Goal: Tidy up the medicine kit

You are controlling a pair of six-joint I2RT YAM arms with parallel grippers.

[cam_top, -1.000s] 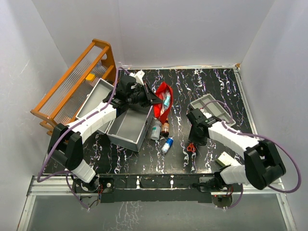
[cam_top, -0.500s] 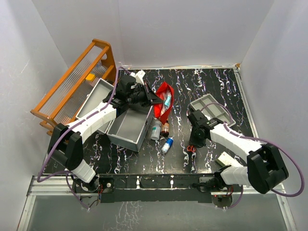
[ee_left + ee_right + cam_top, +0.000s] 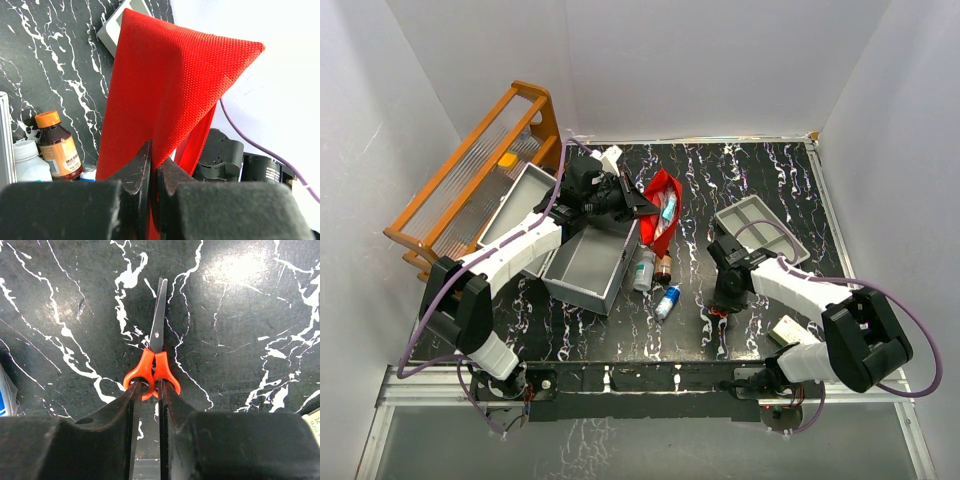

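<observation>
**Right wrist view: claw pinching scissors, kit box looks unfilled**

Right wrist view shows the right claw with its two dark fingers drawn in tight on the orange handles of a small pair of scissors. The scissors lie flat on the black marbled table, blades shut and pointing away from the claw. They do not look lifted.

Left wrist view shows the left claw pressed together on a fold of a red pouch, holding the cloth up.

From above, the pouch sits just beyond the far right corner of the medicine kit. The kit is a large grey box standing open at left centre, with its lid thrown back toward a wooden rack. Its inside looks bare. A white bottle, a brown bottle and a blue bottle lie between the box and the scissors. A grey divided tray sits beyond the right arm.

The sorting seems to be at an early stage: the box is open, but bottles, scissors and pouch are all outside it.
</observation>
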